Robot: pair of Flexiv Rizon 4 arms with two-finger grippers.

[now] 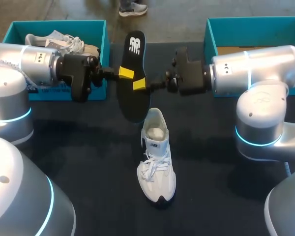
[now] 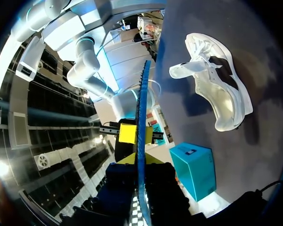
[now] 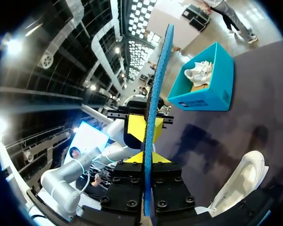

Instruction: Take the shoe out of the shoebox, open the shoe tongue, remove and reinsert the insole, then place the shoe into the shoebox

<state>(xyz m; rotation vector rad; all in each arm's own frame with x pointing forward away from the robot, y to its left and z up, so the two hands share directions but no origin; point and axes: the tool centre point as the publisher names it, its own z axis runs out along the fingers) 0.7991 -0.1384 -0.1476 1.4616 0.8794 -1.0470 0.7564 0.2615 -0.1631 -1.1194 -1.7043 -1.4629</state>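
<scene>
Shoe (image 1: 156,162): stood upright on table (image 1: 78,147) near middle, toe toward near edge, mouth gaping, tongue looked pulled open. Above and just beyond heel, insole (image 1: 132,105): hung clear of table, pinched from both sides. Left gripper (image 1: 126,73): jaws closed tight on insole's left edge. Right gripper (image 1: 139,84): closed likewise on right edge, just beside the left one. Far left, left shoebox (image 1: 59,23): held second shoe (image 1: 56,42). Far right, right shoebox (image 1: 255,20): showed only bare floor inside. Judged done: take-out, tongue opening, insole removal. Judged left: reinserting insole, then putting shoe back into box.
</scene>
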